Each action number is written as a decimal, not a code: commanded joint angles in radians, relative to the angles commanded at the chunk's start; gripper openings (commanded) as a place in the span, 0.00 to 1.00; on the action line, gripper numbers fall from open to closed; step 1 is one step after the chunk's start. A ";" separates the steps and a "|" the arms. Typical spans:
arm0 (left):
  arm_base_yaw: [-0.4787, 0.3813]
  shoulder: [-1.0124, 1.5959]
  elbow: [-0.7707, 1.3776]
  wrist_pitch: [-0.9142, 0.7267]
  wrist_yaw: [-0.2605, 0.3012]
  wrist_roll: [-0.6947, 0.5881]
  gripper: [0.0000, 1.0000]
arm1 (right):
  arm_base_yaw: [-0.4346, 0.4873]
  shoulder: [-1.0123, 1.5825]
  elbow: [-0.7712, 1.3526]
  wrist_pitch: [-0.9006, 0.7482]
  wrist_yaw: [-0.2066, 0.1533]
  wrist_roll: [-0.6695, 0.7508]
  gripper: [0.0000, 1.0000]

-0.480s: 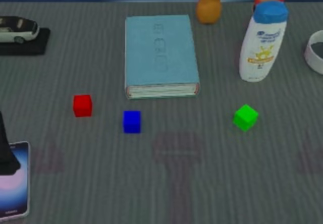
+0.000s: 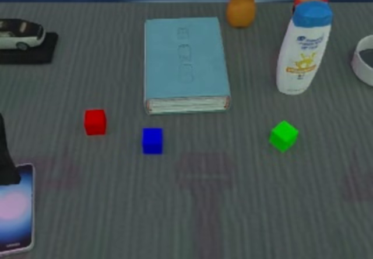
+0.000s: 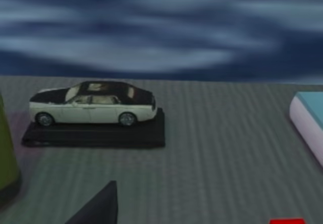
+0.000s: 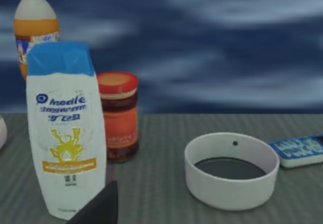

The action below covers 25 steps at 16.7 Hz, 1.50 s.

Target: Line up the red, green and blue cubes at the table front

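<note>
On the table point(image 2: 250, 200), the red cube point(image 2: 95, 122) and blue cube point(image 2: 152, 140) are set near each other before the book point(image 2: 185, 63); the green cube point(image 2: 284, 135) is placed well apart, rightward. The left arm is seen at the left edge; whether either gripper is released or clenched cannot be told.

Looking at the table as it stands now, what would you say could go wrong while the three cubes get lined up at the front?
1. The small bright red cube and deep blue cube sit just in front of the pale blue hardcover book; a gripper coming down there might clip the book.
2. The smartphone lies at the table's front left beside the left arm, so the arm might knock it.
3. The bright green cube sits rotated, so an unaligned grasp may slip.
</note>
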 joint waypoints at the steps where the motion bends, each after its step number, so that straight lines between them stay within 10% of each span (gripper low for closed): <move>1: -0.009 0.073 0.067 -0.043 0.000 -0.012 1.00 | 0.000 0.000 0.000 0.000 0.000 0.000 1.00; 15: -0.170 1.538 1.184 -0.811 -0.006 -0.200 1.00 | 0.000 0.000 0.000 0.000 0.000 0.000 1.00; 25: -0.221 1.955 1.558 -1.030 -0.002 -0.264 1.00 | 0.000 0.000 0.000 0.000 0.000 0.000 1.00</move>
